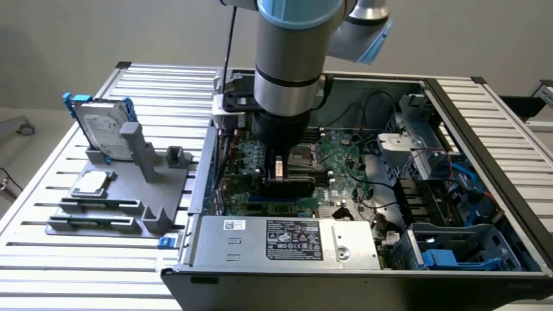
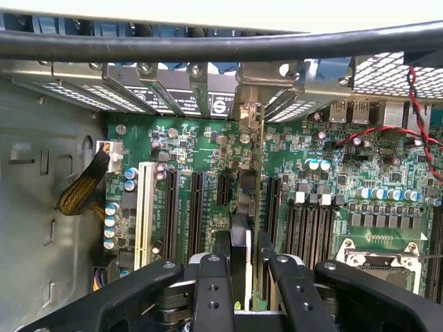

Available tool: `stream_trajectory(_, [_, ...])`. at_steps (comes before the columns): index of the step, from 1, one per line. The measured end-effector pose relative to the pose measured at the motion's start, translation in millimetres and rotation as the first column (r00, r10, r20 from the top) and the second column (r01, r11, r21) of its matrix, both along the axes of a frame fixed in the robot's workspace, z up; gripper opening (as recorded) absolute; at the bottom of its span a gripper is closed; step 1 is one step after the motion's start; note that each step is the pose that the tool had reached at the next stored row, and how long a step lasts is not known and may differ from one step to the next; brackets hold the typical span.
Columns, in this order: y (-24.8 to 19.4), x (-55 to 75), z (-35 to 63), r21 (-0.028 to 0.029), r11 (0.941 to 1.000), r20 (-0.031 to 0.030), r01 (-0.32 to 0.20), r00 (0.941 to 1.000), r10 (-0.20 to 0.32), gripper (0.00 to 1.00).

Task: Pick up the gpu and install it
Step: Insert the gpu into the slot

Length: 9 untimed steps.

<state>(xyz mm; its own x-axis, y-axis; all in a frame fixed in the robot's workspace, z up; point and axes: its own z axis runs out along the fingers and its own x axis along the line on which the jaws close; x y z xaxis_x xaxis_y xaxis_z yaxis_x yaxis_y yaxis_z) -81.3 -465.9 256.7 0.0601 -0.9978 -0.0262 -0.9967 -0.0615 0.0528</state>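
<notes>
A: How did the end effector [image 2: 243,250] stand?

B: Its two black fingers [image 2: 221,252] were closed on the gpu [image 2: 261,173], with the thin card pinched between them. In the exterior view, the end effector [image 1: 281,173] sat low inside the open computer case [image 1: 484,123]. That put it in the middle of the frame, under the grey arm [image 1: 289,58].

A: And the gpu itself?

B: It stood upright on its edge, running from the fingers toward the case's rear wall. Its silver bracket was close against the row of slot covers [image 2: 173,86]. The card hung directly over the green motherboard [image 2: 187,145], between the long black expansion slots [image 2: 196,207] and the memory slots [image 2: 304,221]. Whether its lower edge had entered a slot could not be told. In the exterior view, a pale sliver of the gpu [image 1: 281,170] showed between the fingers.

A: What lay further out?

B: A black cable [image 2: 208,45] ran across in front of the rear wall. The power supply [image 1: 285,241] filled the case's near end, at the lower middle of the exterior view. On the slatted desk [image 1: 164,78], at the exterior view's left, a grey fixture [image 1: 129,217] sat just beside the case. A hard drive [image 1: 103,129] in a blue frame stood upright on it at the upper left. A small square CPU chip [image 1: 93,183] lay flat below the drive in the frame.
</notes>
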Motion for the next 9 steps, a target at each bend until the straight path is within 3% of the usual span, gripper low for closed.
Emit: stream_trajectory(9, [0.0,1.4,-1.1,0.0002,1.0,0.0001,0.0,1.0,0.0,0.26])
